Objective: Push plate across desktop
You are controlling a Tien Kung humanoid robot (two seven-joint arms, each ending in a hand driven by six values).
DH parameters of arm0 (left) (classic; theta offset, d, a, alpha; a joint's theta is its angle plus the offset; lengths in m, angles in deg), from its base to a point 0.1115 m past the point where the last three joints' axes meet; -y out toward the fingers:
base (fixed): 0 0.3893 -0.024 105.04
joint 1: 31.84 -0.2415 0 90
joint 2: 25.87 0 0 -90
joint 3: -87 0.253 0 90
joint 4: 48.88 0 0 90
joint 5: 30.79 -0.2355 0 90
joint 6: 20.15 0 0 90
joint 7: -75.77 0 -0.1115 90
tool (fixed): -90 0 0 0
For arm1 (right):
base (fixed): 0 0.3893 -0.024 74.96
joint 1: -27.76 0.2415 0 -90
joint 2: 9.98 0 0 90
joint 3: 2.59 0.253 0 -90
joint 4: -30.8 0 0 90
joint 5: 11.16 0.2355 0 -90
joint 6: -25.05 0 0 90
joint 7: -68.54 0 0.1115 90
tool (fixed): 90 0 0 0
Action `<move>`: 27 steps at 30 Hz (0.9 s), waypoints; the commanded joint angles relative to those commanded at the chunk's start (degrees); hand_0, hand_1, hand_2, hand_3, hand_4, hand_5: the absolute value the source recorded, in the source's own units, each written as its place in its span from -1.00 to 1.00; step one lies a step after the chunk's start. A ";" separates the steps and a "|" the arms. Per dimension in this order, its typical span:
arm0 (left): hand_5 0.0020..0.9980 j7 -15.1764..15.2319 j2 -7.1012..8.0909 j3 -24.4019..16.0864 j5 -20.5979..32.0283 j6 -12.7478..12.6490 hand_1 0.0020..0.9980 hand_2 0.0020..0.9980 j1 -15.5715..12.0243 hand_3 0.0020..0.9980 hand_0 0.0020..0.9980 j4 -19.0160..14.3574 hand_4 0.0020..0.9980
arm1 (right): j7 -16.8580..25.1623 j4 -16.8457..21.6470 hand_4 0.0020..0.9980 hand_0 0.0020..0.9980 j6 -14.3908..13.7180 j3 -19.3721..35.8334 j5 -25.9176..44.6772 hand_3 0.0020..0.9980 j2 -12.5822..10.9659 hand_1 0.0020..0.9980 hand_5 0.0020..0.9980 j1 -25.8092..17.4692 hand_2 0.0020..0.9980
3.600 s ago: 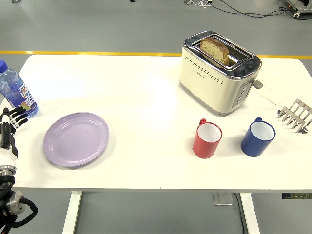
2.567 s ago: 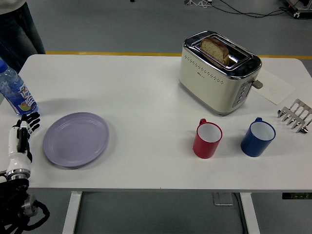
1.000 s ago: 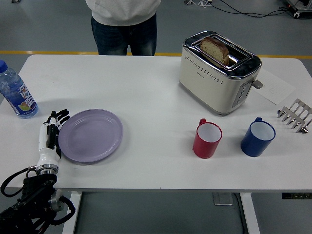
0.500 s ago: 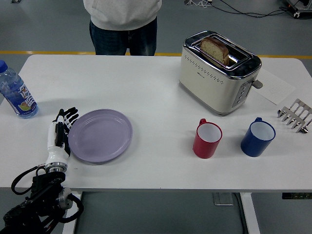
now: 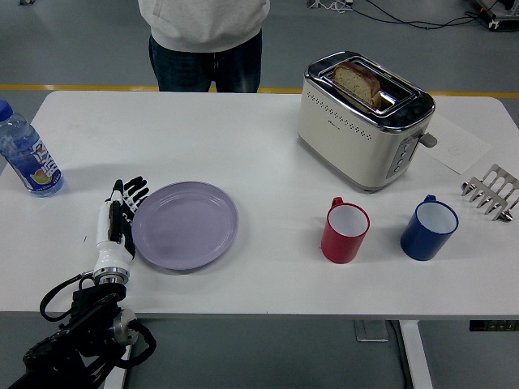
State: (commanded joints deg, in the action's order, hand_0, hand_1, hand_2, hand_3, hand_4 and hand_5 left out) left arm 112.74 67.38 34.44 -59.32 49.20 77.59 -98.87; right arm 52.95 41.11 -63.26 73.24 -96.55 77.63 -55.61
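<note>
Fingers of my left hand (image 5: 122, 219) are stretching out straight and close together, gripping nothing, with their side pressing against the left rim of the lilac plate (image 5: 185, 224). I am reaching in from the lower left corner, my black arm (image 5: 85, 340) with its looping cable hanging past the table's near edge, and my white wrist lying flat on the white table (image 5: 243, 146). That plate is sitting on the left half of the table, toward the near edge, right side up and holding nothing. A water bottle (image 5: 27, 151) with a blue cap is standing at the far left edge, well apart from my hand. To the plate's right, a red mug (image 5: 345, 230) and a blue mug (image 5: 429, 228) are standing side by side near the front, both upright and open at the top, apart from each other. Behind them a cream toaster (image 5: 363, 119) is sitting with a slice of bread (image 5: 358, 83) sticking up from one slot. At the right edge a small metal rack (image 5: 491, 191) is lying beside a sheet of paper (image 5: 459, 146). A person (image 5: 207, 40) in a pale top and dark jeans is standing at the far side, hands out of sight
</note>
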 joint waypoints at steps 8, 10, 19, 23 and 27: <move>1.00 0.00 -0.10 4.08 1.82 -0.24 0.49 0.46 1.05 0.31 0.47 -0.40 0.00 | 0.05 0.00 0.04 0.42 0.02 -0.12 0.06 0.25 0.02 0.43 -0.52 0.03 0.44; 1.00 0.00 -0.15 5.06 2.26 -0.26 0.49 0.46 1.22 0.31 0.47 -0.42 0.00 | 0.06 0.00 0.04 0.42 0.01 -0.16 0.11 0.25 0.01 0.43 -0.52 0.03 0.44; 1.00 0.00 -0.90 7.27 4.32 -0.53 0.49 0.46 2.76 0.31 0.47 0.30 0.00 | 0.04 0.00 0.04 0.42 0.08 -0.01 -0.24 0.25 0.00 0.43 -0.52 -0.04 0.44; 1.00 0.00 -1.72 7.84 5.35 -0.68 0.48 0.46 3.90 0.32 0.47 0.95 0.00 | 0.03 0.00 0.04 0.42 0.11 -0.04 -0.32 0.25 -0.03 0.43 -0.51 -0.06 0.44; 1.00 0.00 -2.32 8.45 6.08 -0.74 0.48 0.46 4.67 0.32 0.47 1.29 -0.01 | 0.03 0.00 0.04 0.42 0.13 -0.19 -0.24 0.25 -0.07 0.43 -0.51 -0.18 0.44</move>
State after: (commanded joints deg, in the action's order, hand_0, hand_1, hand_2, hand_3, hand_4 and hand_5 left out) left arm 112.74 65.06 42.89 -53.24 48.46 82.27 -97.58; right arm 52.98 41.11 -63.13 73.06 -96.79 77.56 -55.79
